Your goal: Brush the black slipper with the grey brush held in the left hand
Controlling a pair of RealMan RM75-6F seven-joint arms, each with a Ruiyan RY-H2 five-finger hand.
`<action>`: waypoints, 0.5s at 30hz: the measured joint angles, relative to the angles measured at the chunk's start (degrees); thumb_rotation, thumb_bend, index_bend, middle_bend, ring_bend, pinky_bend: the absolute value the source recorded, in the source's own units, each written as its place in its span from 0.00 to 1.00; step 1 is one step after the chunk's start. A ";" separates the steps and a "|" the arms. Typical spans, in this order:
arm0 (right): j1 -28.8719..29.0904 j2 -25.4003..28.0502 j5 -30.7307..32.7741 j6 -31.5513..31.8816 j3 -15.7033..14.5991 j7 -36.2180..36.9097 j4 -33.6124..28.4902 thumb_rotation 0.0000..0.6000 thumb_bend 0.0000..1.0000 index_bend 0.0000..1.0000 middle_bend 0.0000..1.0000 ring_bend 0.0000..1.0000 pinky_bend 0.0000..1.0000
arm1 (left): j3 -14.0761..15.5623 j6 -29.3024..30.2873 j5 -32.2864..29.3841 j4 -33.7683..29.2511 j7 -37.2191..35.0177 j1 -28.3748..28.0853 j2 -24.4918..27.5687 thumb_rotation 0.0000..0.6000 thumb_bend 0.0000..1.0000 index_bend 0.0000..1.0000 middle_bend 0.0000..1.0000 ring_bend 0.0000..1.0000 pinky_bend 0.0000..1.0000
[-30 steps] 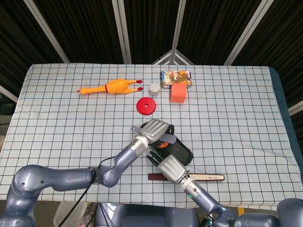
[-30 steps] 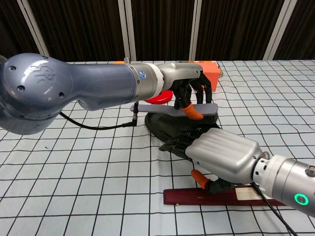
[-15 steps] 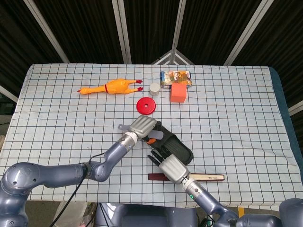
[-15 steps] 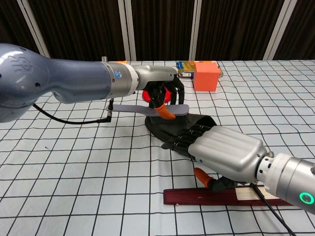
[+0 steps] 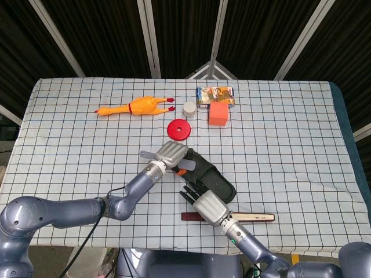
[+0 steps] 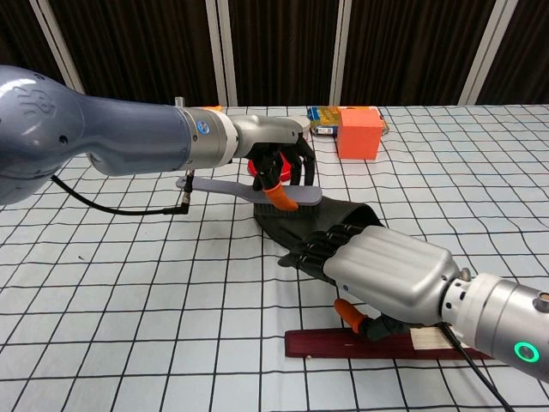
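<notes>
The black slipper (image 5: 213,180) (image 6: 296,226) lies flat near the table's front centre. My left hand (image 5: 172,154) (image 6: 276,165) grips the grey brush (image 6: 249,188) (image 5: 149,155) over the slipper's far left end, with the handle pointing left. The bristles touch the slipper. My right hand (image 5: 207,203) (image 6: 377,269) lies on the slipper's near edge, fingers spread flat on it, holding nothing.
A dark red and cream flat stick (image 5: 243,217) (image 6: 377,343) lies just in front of the slipper, under my right wrist. Further back are a red disc (image 5: 179,129), a yellow rubber chicken (image 5: 138,107), a small grey cup (image 5: 189,108), an orange block (image 5: 218,114) and a printed box (image 5: 215,95).
My left hand has drawn the brush leftward across the slipper, from its middle to its far left end. The right hand has stayed on the slipper's near edge.
</notes>
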 measured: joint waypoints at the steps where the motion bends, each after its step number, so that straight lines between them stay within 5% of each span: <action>1: 0.05 -0.02 0.11 -0.04 0.07 0.05 0.07 1.00 0.72 0.00 0.10 0.05 0.10 | -0.25 0.00 1.30 0.24 -0.78 0.12 -0.43 1.00 0.60 0.53 0.64 0.52 0.56; 10: 0.35 0.07 0.40 0.03 0.34 0.42 -0.06 1.00 0.72 0.00 0.10 0.05 0.10 | -2.72 -0.20 15.09 3.34 -11.53 1.67 -5.44 1.00 0.60 0.54 0.64 0.52 0.56; 15: 0.34 0.51 0.47 0.26 0.24 0.40 -0.33 1.00 0.72 0.00 0.10 0.05 0.10 | -2.82 -0.79 17.90 4.49 -13.94 1.97 -6.39 1.00 0.61 0.54 0.64 0.52 0.56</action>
